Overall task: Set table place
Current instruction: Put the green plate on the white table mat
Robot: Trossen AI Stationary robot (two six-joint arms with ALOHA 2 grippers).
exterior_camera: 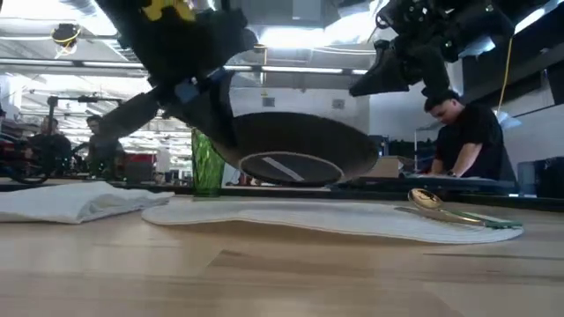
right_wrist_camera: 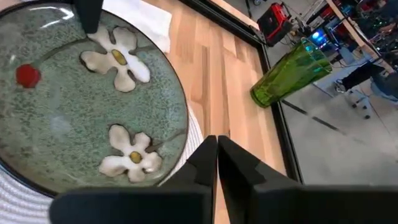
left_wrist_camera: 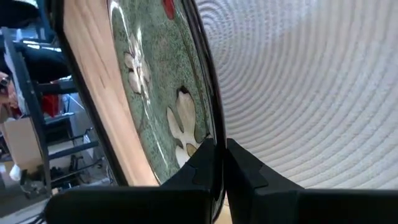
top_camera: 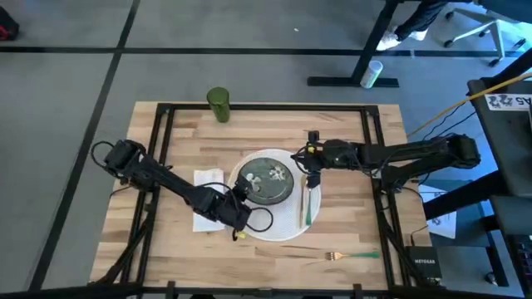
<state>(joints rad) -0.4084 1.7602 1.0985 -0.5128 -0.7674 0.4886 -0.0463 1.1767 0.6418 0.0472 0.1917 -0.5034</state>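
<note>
Pinched on rim of green speckled flower-painted plate (top_camera: 268, 178): left gripper (top_camera: 241, 193), plate held above round white woven placemat (top_camera: 274, 226). Closed, empty, beside plate: right gripper (top_camera: 312, 166). Placed: spoon (exterior_camera: 432, 201). Unplaced on light-wood table (top_camera: 357, 158): fork (top_camera: 349, 256), green glass (top_camera: 219, 105), white napkin (top_camera: 208, 178).

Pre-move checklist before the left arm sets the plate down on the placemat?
1. Left gripper shut on the plate's rim: ok.
2. Plate clear of the white placemat, hanging tilted in the low view: ok.
3. Plate over the placemat's middle: ok in the high view.
4. Right gripper shut, empty, just beyond the plate's far edge: ok.
5. Spoon on the placemat's right side, apart from the plate: ok.
6. Green glass, napkin and fork away from the drop spot on the table: ok.
</note>
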